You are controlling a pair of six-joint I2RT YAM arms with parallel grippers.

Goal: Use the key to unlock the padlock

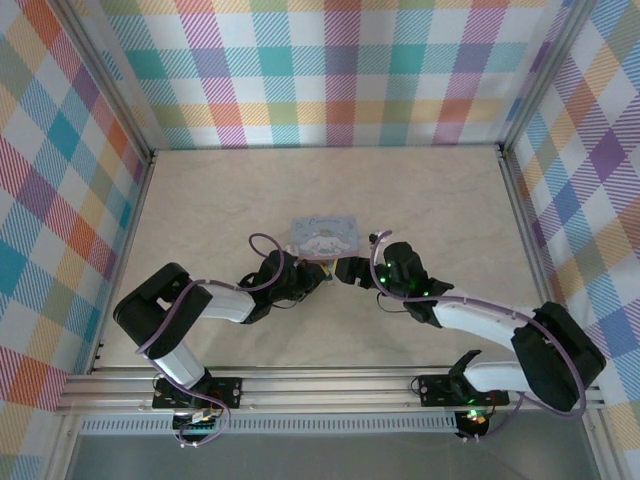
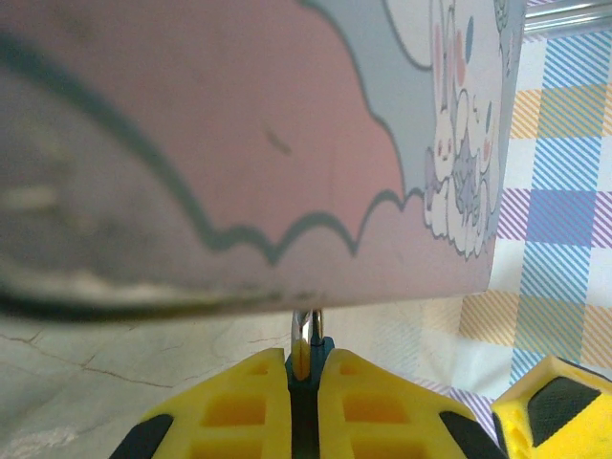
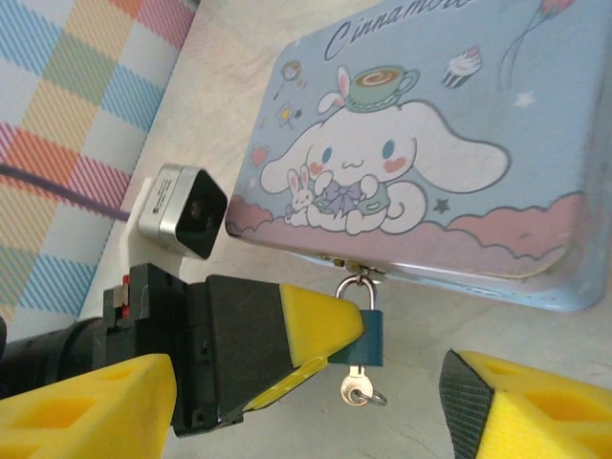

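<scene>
Left claw (image 2: 303, 378) pinches the padlock (image 3: 366, 330), which hangs at the tin's (image 3: 430, 143) near edge with the key (image 3: 356, 390) seated below. Right claw (image 3: 306, 406) stands spread, clear of it. Risk: a skewed grasp could knock the key out.

The small teal padlock (image 3: 363, 333) hangs by its silvery shackle from the clasp of the tin (image 3: 535, 96), a silver key (image 3: 353, 389) sticking out underneath.
</scene>
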